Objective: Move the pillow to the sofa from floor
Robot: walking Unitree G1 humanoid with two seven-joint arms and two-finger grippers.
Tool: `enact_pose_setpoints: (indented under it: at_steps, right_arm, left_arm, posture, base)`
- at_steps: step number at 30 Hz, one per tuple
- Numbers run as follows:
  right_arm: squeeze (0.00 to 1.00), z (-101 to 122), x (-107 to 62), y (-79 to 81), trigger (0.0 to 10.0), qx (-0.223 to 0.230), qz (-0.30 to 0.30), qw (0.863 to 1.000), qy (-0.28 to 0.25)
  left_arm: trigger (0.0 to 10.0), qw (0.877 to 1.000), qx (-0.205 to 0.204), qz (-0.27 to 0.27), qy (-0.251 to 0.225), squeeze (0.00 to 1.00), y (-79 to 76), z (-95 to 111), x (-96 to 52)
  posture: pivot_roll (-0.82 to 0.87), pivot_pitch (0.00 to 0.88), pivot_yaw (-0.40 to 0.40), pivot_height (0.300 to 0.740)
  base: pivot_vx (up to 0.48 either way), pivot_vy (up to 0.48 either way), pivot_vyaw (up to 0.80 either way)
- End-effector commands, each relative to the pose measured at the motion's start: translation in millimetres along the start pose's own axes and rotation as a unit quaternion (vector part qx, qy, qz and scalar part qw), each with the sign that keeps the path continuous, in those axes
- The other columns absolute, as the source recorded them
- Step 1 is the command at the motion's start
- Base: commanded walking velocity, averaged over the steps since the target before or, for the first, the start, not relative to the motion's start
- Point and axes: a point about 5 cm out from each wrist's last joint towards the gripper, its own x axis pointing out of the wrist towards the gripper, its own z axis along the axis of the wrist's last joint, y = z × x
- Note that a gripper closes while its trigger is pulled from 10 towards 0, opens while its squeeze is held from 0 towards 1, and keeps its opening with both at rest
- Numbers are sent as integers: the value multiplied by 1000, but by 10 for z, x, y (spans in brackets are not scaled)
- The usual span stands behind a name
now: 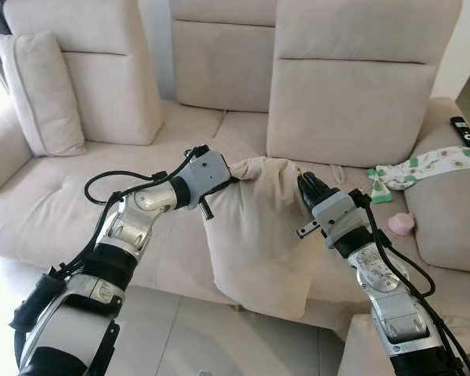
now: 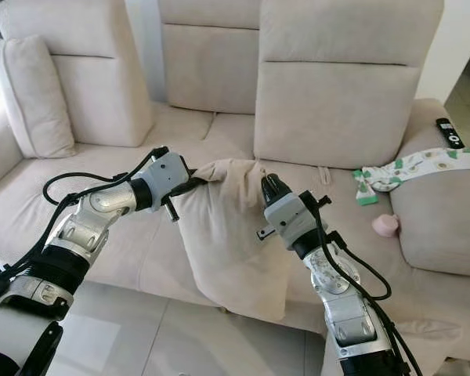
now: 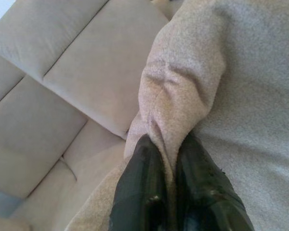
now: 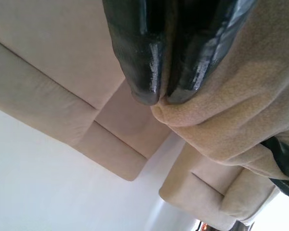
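Pillow (image 1: pixel 254 235): hanging over sofa (image 1: pixel 78 204) front edge.
Left gripper (image 3: pixel 166 166): clamped on pillow's top corner.
Right gripper (image 4: pixel 159 98): pinching opposite top corner.

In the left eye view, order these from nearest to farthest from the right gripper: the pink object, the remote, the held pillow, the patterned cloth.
1. Pillow: pinched by the right gripper itself, at its top edge.
2. Patterned cloth: on the sofa seat, to the gripper's right.
3. Pink object: on the seat, right of the gripper; close to the cloth in rank.
4. Remote: far right, on the armrest.
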Motion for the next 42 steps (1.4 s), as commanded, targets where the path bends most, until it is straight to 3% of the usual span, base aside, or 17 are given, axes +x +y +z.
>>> enact_pose_setpoints:
  at_steps: [1, 24, 34, 38, 39, 40, 42]
  right_arm:
    - [0, 128, 50, 57, 10000, 1, 17, 999, -35]
    - [0, 127, 57, 60, 10000, -2, 17, 999, -34]
    - [0, 103, 65, 26, 10000, 5, 1, 1000, -24]
    - [0, 86, 82, -25, 10000, 16, -20, 1000, -14]
    - [0, 70, 95, -91, 10000, 34, -43, 998, -7]
    - [0, 26, 97, -236, 10000, 83, -95, 992, 9]
    - [0, 1, 87, -287, 10000, 102, -114, 988, 16]
  left_arm:
    - [10000, 998, 23, -3, -55, 0, 4, 213, 40]
    - [10000, 998, 26, -3, -57, 0, 7, 220, 54]
    - [10000, 998, 30, 12, -53, 0, 72, 247, 80]
    - [10000, 998, 34, 17, -59, 0, 116, 309, 114]
    - [10000, 997, 30, 14, -71, 0, 136, 394, 155]
    - [10000, 994, 40, -6, -100, 0, 127, 578, 233]
    - [10000, 993, 48, -14, -108, 0, 112, 637, 262]
  posture:
    - [3, 0, 54, 740]
    - [-1, 0, 57, 740]
    - [-3, 0, 60, 740]
    - [-2, 0, 62, 740]
    - [-4, 0, 64, 740]
    - [-7, 0, 67, 740]
    - [-12, 0, 72, 740]
  base:
    - [240, 0, 0]
    - [248, 0, 0]
    - [0, 0, 0]
    - [0, 0, 0]
    - [0, 0, 0]
    - [0, 0, 0]
    - [0, 0, 0]
